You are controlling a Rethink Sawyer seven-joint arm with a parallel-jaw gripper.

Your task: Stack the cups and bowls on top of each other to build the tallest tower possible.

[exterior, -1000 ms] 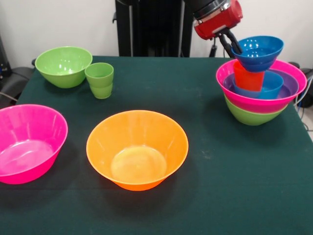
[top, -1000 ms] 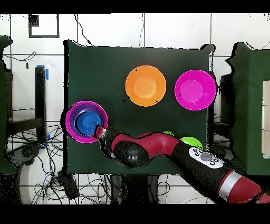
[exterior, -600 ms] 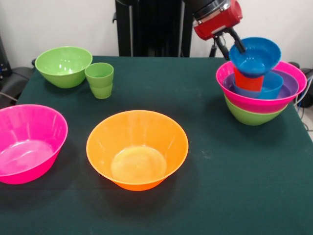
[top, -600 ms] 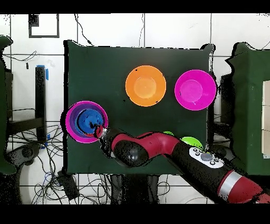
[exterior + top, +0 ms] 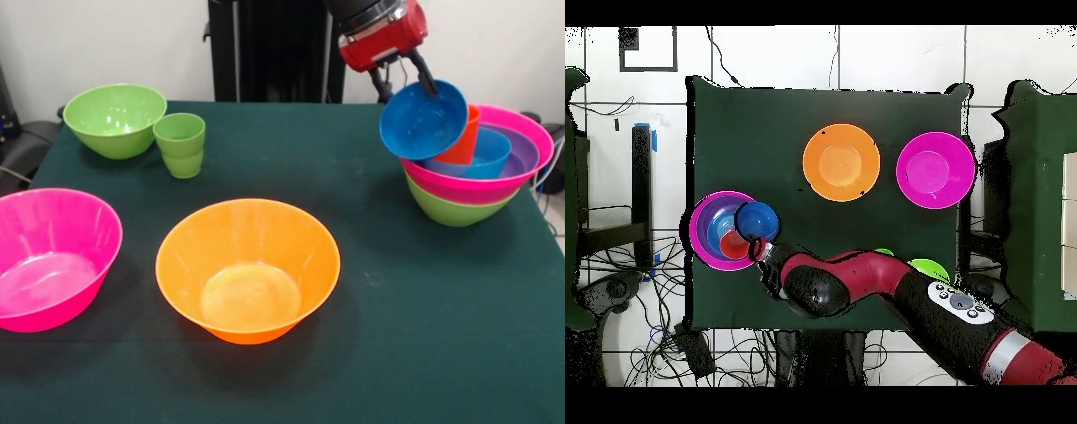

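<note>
The tower (image 5: pixel 474 184) stands at the right: a green base, a wide pink rim, then a purple and a blue bowl nested inside. Within it the orange-red cup (image 5: pixel 465 134) leans over. A small blue bowl (image 5: pixel 424 120) is tipped on its side at the tower's left rim, its mouth facing the camera. My gripper (image 5: pixel 406 84) stands open just above it, with one finger (image 5: pixel 425 78) at the bowl's upper rim. From overhead the blue bowl (image 5: pixel 757 219) overhangs the pink rim (image 5: pixel 699 226), close to my gripper (image 5: pixel 762 249).
A big orange bowl (image 5: pixel 248 269) sits at front centre and a big pink bowl (image 5: pixel 48 258) at front left. A green bowl (image 5: pixel 115 118) and the light green cup (image 5: pixel 180 145) stand at back left. My arm (image 5: pixel 865 285) covers the table edge by the base.
My fingers spread apart and the gripper shifted slightly left. The small blue bowl slid off the orange-red cup, tipped onto its side at the tower's left rim, and the cup now leans.
</note>
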